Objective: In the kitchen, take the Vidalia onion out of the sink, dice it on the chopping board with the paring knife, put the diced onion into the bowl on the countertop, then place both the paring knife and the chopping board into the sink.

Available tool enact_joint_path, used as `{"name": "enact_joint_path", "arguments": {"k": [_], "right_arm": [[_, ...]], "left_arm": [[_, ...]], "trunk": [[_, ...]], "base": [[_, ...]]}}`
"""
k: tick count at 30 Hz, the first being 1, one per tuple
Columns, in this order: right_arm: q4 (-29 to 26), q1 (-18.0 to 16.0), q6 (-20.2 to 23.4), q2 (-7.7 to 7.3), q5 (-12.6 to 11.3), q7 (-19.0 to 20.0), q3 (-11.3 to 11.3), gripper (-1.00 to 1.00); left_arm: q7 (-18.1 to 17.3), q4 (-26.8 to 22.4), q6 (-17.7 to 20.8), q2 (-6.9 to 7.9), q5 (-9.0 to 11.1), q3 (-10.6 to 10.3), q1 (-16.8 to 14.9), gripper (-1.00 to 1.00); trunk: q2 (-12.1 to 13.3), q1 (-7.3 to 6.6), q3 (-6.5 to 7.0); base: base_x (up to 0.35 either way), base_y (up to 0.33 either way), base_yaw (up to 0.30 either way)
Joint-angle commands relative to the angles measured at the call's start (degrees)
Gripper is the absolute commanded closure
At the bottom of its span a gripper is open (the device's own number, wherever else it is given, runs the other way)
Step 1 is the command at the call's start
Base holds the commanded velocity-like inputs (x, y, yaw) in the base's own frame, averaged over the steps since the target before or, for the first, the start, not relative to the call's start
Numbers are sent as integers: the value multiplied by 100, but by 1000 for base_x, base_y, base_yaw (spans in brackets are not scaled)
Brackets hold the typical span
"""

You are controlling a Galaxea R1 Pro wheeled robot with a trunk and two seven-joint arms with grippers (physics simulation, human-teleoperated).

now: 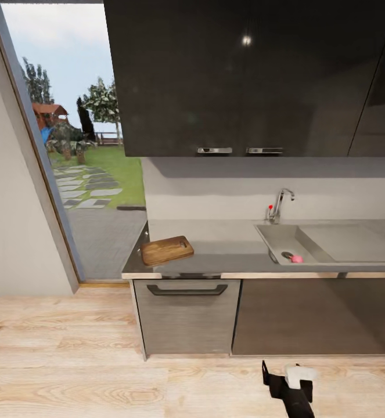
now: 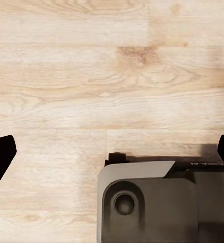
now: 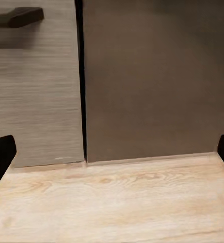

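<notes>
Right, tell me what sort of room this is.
A home kitchen, most likely: a steel sink with a tap set in a grey countertop, dark wall cabinets above, and a chopping board lying out.

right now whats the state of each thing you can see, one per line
onion: lying in the sink by the drain
sink: holds the onion, no water visible
tap: upright, no water running
board: flat on the countertop near its left end, nothing on it
drawer: closed
wall cabinets: closed
left gripper: jaws open, over the floor
right gripper: jaws open, facing the cabinet fronts
</notes>
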Motion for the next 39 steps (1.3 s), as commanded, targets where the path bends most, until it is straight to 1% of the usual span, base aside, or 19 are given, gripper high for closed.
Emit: {"name": "enact_joint_path", "arguments": {"k": [1,5,7,9,14,16,17,19,20,23,25,27,28,29,31,32,33,36,39], "right_arm": [[-158,-1,147,-1,2,-45,6,-100],[-984,-1,945,-4,1,-181,8,-100],[-1238,-1,1171,-5,-1,-226,9,-100],[-1684,-1,1612,-6,-2,-303,9,-100],[-2207,-111,2232,-5,-6,-418,15,-100],[-2340,-321,2525,8,-11,-475,16,-100],[-2387,-505,2723,32,-17,-505,17,-100],[-2415,-694,2928,64,-22,-527,17,-100],[-2432,-878,3134,99,-25,-540,18,-100],[-2446,-1232,3508,165,-25,-557,18,-100],[-2437,-1728,3860,282,-23,-574,18,-100],[-2421,-1958,4012,333,-20,-606,18,-100],[-2394,-2109,4125,358,-19,-637,18,-100],[-2146,-2489,4366,405,-19,-694,21,-100],[-1866,-2719,4438,428,-23,-705,24,-100],[-1288,-3027,4482,466,-20,-709,25,-100],[-1112,-3107,4488,475,-20,-708,25,-100],[-52,-3613,4501,518,-18,-698,32,-100],[494,-3974,4496,533,-23,-683,41,-100]], "left_arm": [[-3,4,-3,-1,6,7,0,-100],[-3,40,-3,-2,3,10,0,-100],[-3,44,-3,-2,3,10,0,-100],[-3,46,-3,2,2,10,0,-100],[-3,49,-3,2,2,9,0,-100],[-3,51,-3,0,2,6,0,-100],[-3,52,-3,-1,2,4,0,-100],[-3,49,-3,-1,2,5,0,-100],[-3,47,-3,-1,2,4,0,-100],[-3,46,-3,-2,2,5,0,-100],[-5,45,-3,-2,2,3,0,-100],[-4,44,-3,-2,2,7,0,-100],[-4,44,-3,-2,2,8,0,-100],[-5,44,-3,-2,2,7,0,-100],[-6,44,-3,-2,2,5,0,-100],[-6,44,-3,-2,4,8,0,-100],[-5,44,-3,-2,5,9,0,-100],[-5,44,-3,-1,5,10,0,-100],[-4,44,-3,2,6,11,0,-100]], "trunk": [[-10,3,-11],[-10,3,-11],[-10,3,-11],[-10,3,-11],[-10,3,-11],[-10,3,-11],[-10,3,-11],[-10,3,-11],[-10,3,-11],[-10,3,-11],[-10,3,-11],[-10,3,-11],[-10,3,-11],[-10,3,-11],[-10,3,-11],[-10,3,-11],[-10,3,-11],[-10,3,-11],[-10,3,-11]], "base": [[0,0,0],[0,0,0],[0,0,0],[0,0,0],[0,0,0],[0,0,0],[0,0,0],[0,0,0],[0,0,0],[0,0,0],[0,0,0],[0,0,0],[0,0,0],[105,0,0],[179,0,0],[290,0,0],[301,0,0],[325,0,0],[338,10,0]]}}
